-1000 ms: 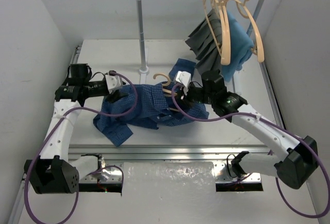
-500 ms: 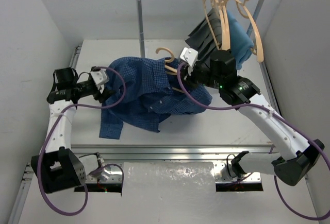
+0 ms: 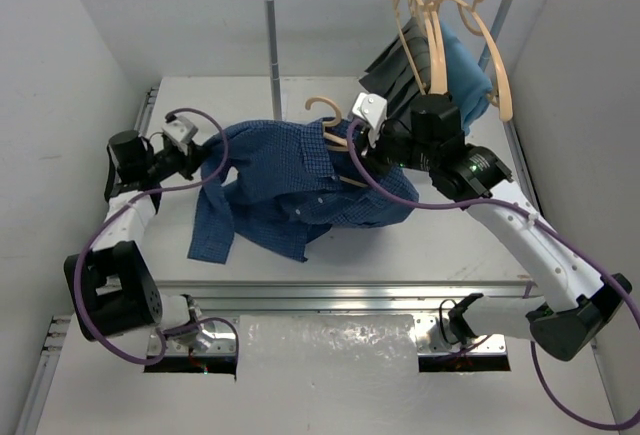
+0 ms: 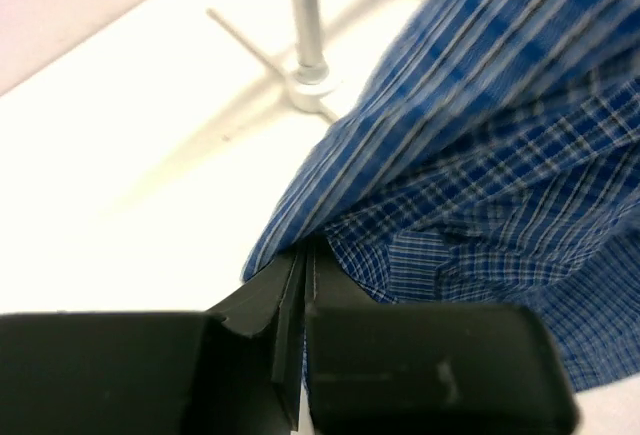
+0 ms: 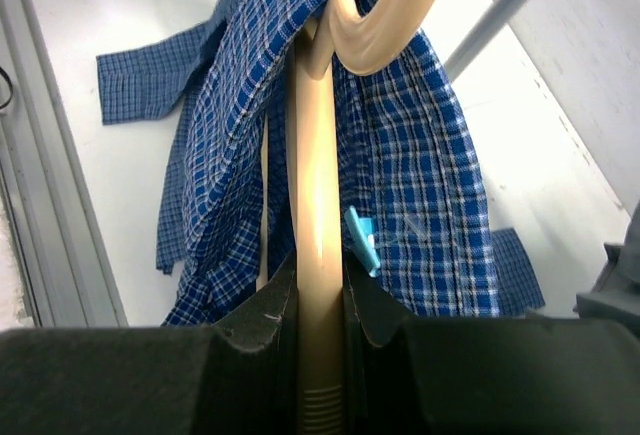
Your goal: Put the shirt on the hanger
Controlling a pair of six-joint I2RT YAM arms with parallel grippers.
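Dark blue checked cloth of the shirt (image 3: pixel 300 180) spread in front of the rack post (image 3: pixel 273 55), long axis crosswise, from left of the post's foot to well right of it. Mostly lifted off the surface (image 3: pixel 450 245); one sleeve hanging down on the near side of the post, lower end lying on the white top. Upper part draped over the hanger (image 5: pixel 318 155), just right of the post's foot.

Pale tan hanger angled with the hook end up, away and toward the post, stem running back and rightward from the post into the right gripper (image 5: pixel 318 277). Jaws there narrow, clamped on the stem; stem straight out from between them, hook curling above, checked fabric falling on both sides of it and reaching down to the fingertips.

Left gripper (image 4: pixel 303 260) left of the post: jaws pressed together, pinching a fold at the shirt's edge, cloth fanning out from the tips toward the post's foot.
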